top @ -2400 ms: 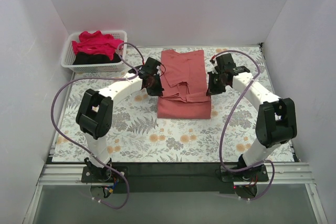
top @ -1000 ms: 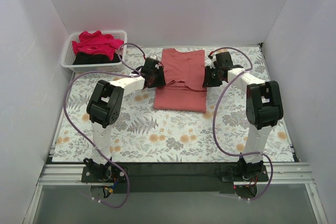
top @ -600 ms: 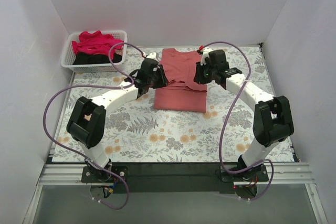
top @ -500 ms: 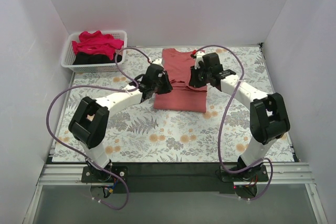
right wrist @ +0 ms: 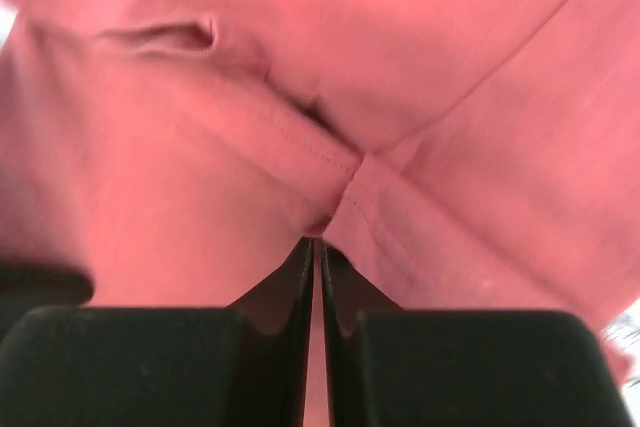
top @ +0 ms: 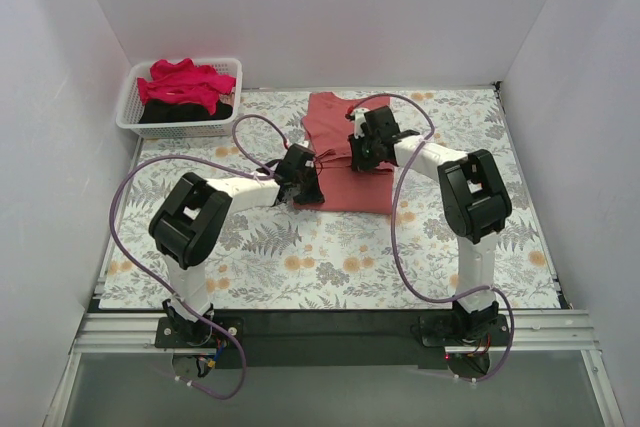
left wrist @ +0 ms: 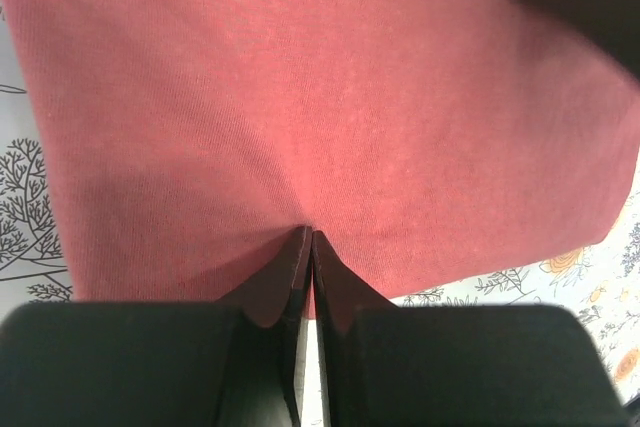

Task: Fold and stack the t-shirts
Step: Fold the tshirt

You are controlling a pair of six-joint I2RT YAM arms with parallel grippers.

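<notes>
The coral-red t-shirt point(top: 350, 187) lies partly folded in the middle of the floral mat. My left gripper point(top: 306, 185) is at the shirt's left edge near the front. Its jaws are shut, and the cloth point(left wrist: 300, 97) puckers at the tips point(left wrist: 308, 234). My right gripper point(top: 362, 154) is over the shirt's middle. It is shut, with a seamed fold of cloth point(right wrist: 450, 47) bunched at its tips point(right wrist: 318, 240). The crimson-pink t-shirt point(top: 182, 82) lies on the black t-shirt point(top: 190, 111) in the basket.
The white slatted basket point(top: 128, 117) stands at the back left corner. The floral mat point(top: 300, 247) covers the table. White walls close in the left, back and right sides. Purple cables loop from both arms over the mat.
Both grippers have moved inward from the shirt's sides. The right has moved left onto the shirt's middle. The left has come forward to the front left edge. The shirt's folds have shifted.
</notes>
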